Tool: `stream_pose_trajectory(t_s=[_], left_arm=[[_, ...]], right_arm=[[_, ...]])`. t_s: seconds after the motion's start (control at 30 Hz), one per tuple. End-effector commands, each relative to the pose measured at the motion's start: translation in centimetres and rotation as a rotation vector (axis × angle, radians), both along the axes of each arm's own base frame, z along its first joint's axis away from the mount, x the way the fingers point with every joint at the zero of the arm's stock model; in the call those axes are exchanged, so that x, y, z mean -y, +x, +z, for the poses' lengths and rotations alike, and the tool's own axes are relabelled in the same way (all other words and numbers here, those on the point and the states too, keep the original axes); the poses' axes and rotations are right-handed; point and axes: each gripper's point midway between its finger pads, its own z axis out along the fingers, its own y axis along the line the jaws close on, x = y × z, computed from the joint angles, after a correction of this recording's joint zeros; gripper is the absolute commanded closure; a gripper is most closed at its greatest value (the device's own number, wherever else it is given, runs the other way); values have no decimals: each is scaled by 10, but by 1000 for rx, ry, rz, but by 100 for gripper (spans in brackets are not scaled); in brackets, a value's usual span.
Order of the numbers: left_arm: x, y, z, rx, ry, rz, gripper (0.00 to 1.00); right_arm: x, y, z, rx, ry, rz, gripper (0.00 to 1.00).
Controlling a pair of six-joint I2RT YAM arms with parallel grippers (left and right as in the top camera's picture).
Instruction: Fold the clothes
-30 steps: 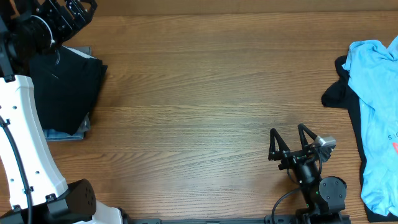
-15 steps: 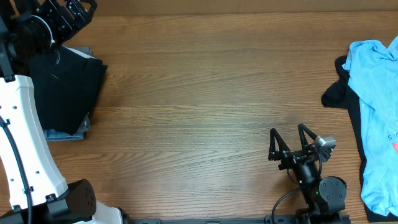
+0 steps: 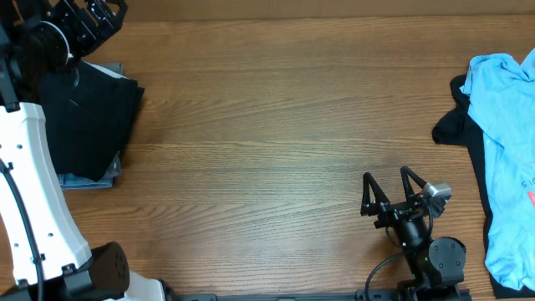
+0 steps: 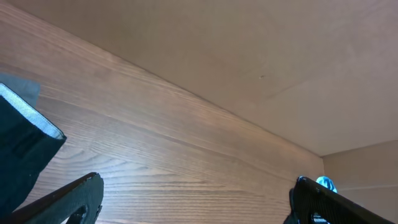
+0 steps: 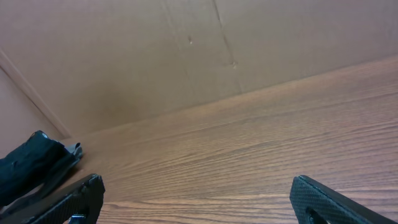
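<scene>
The black two-finger left gripper [image 3: 90, 13], above the far left corner of the brown wooden worktop [image 3: 267, 125], has edged a little further left. The shift is very slight.

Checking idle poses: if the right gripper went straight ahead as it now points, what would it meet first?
Nothing close: the right gripper, open, faces bare table; the black garment lies off to its left. Depth unclear.

The wooden table [image 3: 276, 125] carries a folded black stack [image 3: 88, 117] left, blue T-shirt [image 3: 501, 142] on black cloth [image 3: 451, 125] right.
</scene>
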Motion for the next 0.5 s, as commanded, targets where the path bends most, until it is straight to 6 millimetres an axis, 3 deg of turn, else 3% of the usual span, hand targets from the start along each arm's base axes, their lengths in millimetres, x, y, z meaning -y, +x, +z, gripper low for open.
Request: stream_pose_trajectory(t_s=[0.0, 0.23, 0.47], left_arm=[[7, -32, 42, 103, 31, 14, 0], [24, -92, 100, 268, 78, 14, 0], [43, -158, 146, 428, 124, 14, 0]], right_arm=[[0, 0, -2, 5, 1, -3, 0], [0, 0, -2, 5, 1, -3, 0], [0, 0, -2, 5, 1, -3, 0]])
